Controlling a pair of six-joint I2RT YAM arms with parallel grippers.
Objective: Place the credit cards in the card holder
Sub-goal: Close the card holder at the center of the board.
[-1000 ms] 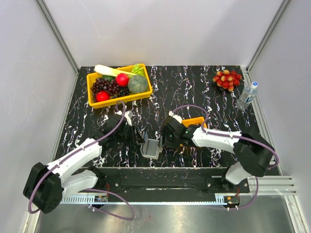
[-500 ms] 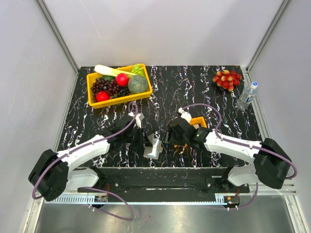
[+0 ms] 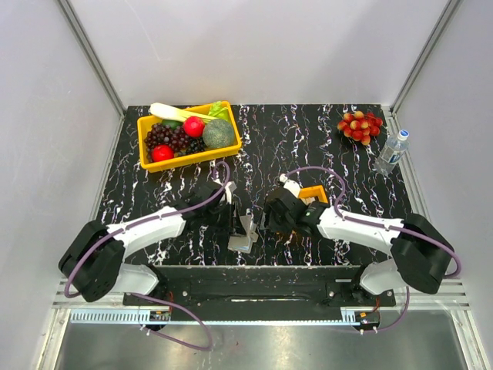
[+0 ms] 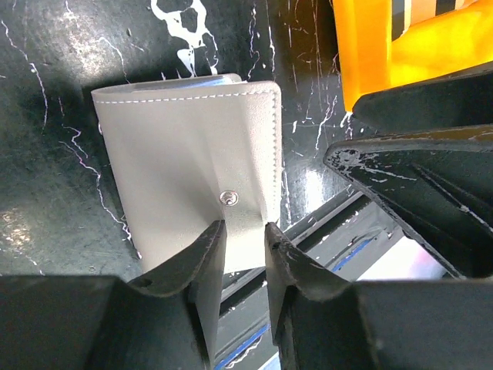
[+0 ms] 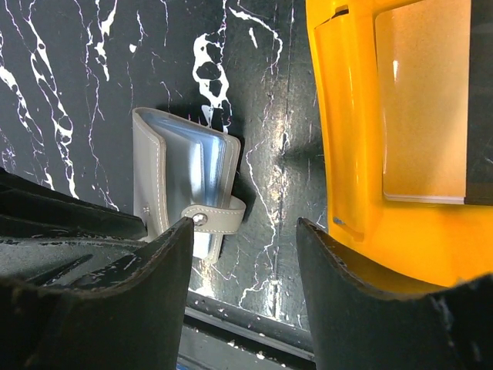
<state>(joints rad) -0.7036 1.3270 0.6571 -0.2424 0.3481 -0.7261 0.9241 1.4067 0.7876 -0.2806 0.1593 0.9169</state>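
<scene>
Fingertips (image 4: 209, 250) of the left gripper (image 4: 244, 231) pinch the lower edge of the card holder (image 4: 189, 154) right at its snap tab (image 4: 228, 199). The narrow gap between them is filled with taupe-grey leather, so the grip is clenched on the holder. The right gripper (image 5: 245, 229) stands released, jaws spread wide. One finger (image 5: 166, 262) sits just beside the snap tab on the holder's open side; the other is nearer the small orange tray (image 5: 339, 116). Whether that first finger actually touches the tab, I cannot tell.

The card holder rests on the black marbled table (image 3: 308, 139) near its front edge, between the two grippers and half folded. From the right wrist its blue-grey pockets (image 5: 192, 166) show inside the grey cover. Just to the right of it, the orange tray holds a tan credit card (image 5: 420, 100) lying flat, with a dark card (image 5: 483, 92) at that view's edge.

Farther out, a yellow bin (image 3: 146, 142) of fruit and vegetables stands at the back left. A cluster of red fruit (image 3: 359, 125) and a water bottle (image 3: 393, 151) sit at the back right — well apart from the arms.
</scene>
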